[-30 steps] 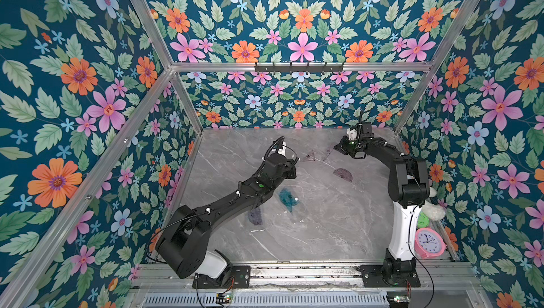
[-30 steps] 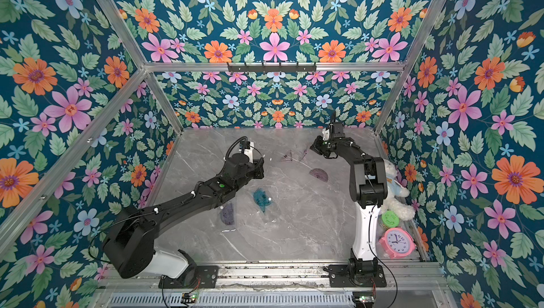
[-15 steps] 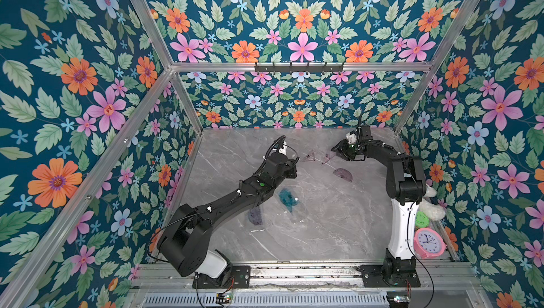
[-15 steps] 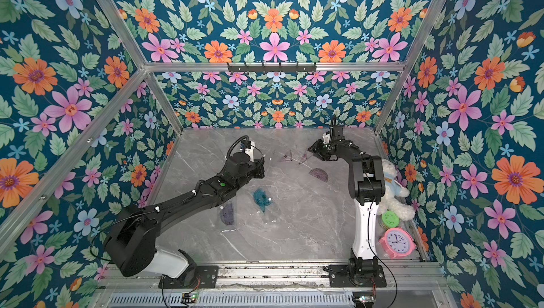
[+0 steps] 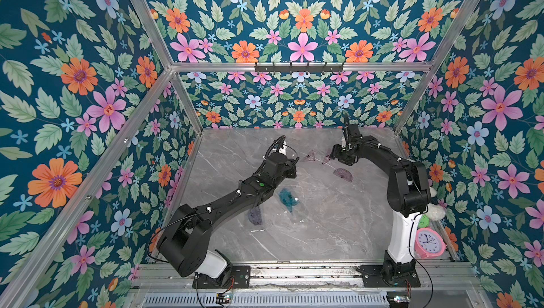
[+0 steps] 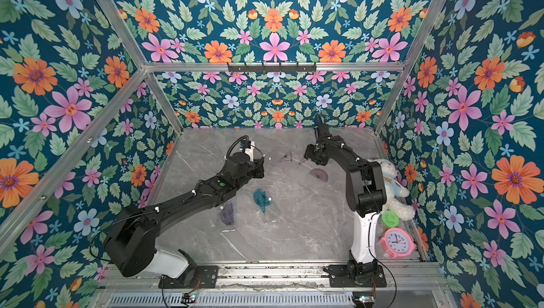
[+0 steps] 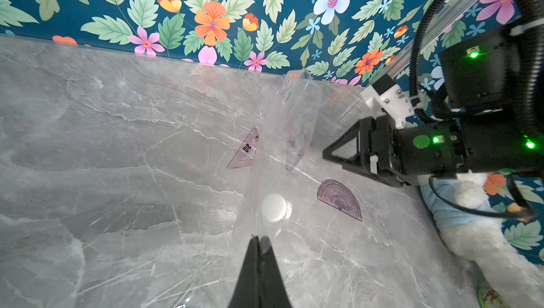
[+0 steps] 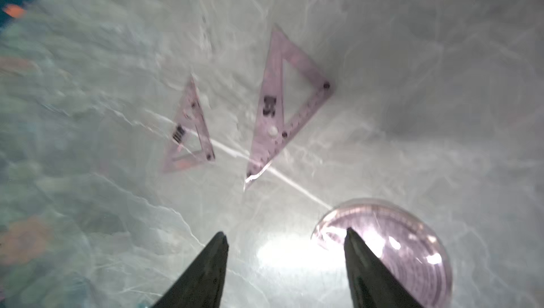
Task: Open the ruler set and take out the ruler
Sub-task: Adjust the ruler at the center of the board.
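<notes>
Clear pouch (image 7: 273, 174) seemingly in left gripper (image 7: 258, 237)

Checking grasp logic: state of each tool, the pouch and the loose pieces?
left tool, shut on clear pouch
right tool, open, empty, above table
clear pouch, held up, pinched near its snap
small triangle, flat on table, free
large triangle, flat on table, free
purple protractor, flat on table, free

Nothing reads clearly. The clock (image 5: 428, 242), by the worktop's (image 5: 323, 233) right edge near the front corner, shows a ring of dark numerals, too small to tell apart. One set square (image 7: 245, 152) bears a dark printed mark, illegible. The protractor (image 7: 338, 200) shows only fine scale lines.
</notes>
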Controlling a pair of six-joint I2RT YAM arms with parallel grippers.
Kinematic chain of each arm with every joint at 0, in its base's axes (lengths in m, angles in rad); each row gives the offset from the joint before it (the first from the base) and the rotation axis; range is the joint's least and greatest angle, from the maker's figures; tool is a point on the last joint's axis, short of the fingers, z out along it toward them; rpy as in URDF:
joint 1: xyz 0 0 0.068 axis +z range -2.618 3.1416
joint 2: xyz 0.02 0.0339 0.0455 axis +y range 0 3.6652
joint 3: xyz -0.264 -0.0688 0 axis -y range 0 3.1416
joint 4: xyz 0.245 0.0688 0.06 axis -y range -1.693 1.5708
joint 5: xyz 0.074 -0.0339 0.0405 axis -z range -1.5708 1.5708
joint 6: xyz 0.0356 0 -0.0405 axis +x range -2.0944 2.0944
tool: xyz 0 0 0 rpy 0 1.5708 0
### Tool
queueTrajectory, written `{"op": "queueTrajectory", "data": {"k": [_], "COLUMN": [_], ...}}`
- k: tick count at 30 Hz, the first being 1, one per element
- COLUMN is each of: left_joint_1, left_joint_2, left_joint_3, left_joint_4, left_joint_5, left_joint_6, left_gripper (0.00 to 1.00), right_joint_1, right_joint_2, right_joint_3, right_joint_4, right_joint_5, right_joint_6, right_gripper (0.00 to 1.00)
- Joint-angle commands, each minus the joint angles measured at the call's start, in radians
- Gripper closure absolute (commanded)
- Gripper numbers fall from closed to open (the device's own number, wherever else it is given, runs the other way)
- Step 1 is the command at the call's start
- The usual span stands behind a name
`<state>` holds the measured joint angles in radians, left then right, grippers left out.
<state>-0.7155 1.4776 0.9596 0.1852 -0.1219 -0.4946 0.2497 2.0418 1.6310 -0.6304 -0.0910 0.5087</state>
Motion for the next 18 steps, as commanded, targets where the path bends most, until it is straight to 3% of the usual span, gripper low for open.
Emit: {"op": "queueTrajectory", "data": {"k": [1,9,18], "left_joint_1": [-0.001,0.0,0.004], "left_joint_2": [-0.004,-0.028,-0.053], "left_joint_3": [-0.002,-0.052,-0.088], "left_joint_4": [0.002,0.049,0.066], "left_joint_5": [-0.018,0.0,-0.002], "left_joint_6": [0.026,0.032,0.048], "left_gripper": [1.0,1.0,1.0], "right_joint_1": [0.049,0.081,0.079], "right_joint_2": [0.017,0.092,0.142], "right_joint_3": [0.02,0.052,0.082], "right_joint_4": [-0.232,-0.321,-0.293], "right_joint_5": [0.184,0.197,0.189], "right_joint_6": [0.123,0.406,0.498], "right_gripper": [0.35,0.35,0.34]}}
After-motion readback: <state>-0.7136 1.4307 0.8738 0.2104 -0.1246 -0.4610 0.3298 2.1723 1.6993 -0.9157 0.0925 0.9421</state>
